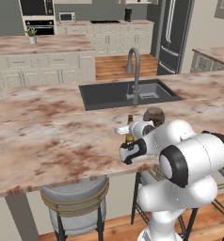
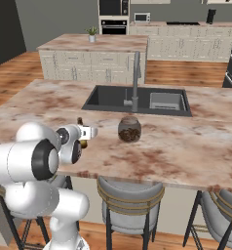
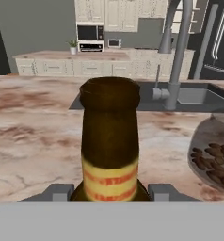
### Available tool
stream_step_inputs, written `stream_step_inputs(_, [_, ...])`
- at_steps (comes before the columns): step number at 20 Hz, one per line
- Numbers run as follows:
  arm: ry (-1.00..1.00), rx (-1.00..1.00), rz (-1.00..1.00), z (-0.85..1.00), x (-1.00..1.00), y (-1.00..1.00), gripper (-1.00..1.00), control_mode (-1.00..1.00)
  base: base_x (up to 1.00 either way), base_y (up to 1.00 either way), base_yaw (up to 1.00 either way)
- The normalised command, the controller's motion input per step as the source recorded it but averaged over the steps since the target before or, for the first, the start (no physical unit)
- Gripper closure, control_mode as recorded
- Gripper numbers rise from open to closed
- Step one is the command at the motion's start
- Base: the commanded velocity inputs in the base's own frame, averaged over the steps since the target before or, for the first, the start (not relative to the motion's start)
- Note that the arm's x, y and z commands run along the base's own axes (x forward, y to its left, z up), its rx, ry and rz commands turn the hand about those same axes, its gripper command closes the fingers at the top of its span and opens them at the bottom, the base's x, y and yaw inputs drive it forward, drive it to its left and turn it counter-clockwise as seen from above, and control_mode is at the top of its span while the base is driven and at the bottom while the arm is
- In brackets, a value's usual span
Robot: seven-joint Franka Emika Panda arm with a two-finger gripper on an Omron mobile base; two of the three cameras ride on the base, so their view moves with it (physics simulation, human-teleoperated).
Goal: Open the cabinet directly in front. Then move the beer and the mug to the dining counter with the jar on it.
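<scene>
My gripper (image 1: 129,135) is shut on the beer (image 1: 129,123), a slim brown bottle with a yellowish label, held upright over the near part of the dining counter (image 1: 48,127). The hand hides the bottle's base, so I cannot tell whether it rests on the stone. In the hand view the beer (image 3: 109,141) stands between the two fingertips of the gripper (image 3: 110,192). From the right base view the beer (image 2: 81,122) and the gripper (image 2: 84,134) are left of the jar (image 2: 129,129). The jar (image 1: 154,115) stands just behind and right of the bottle. The mug and the cabinet are out of view.
A dark sink (image 1: 118,94) with a grey gooseneck faucet (image 1: 134,66) is set into the counter beyond the jar. Round grey stools (image 1: 76,202) stand under the near edge. Wide bare stone lies to the left (image 1: 34,141) and right (image 2: 186,141) of the bottle.
</scene>
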Motion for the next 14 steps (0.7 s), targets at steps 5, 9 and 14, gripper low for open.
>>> stream_step_inputs(5, [0.00,0.00,0.00,-0.10,0.03,0.00,1.00,-1.00,0.00,0.00,0.00])
stream_step_inputs(9, [-0.01,0.00,0.00,-0.17,0.21,0.00,1.00,-1.00,0.00,0.00,0.00])
stream_step_inputs(14, [0.00,0.00,0.00,-0.10,0.14,0.00,1.00,-1.00,0.00,0.00,0.00])
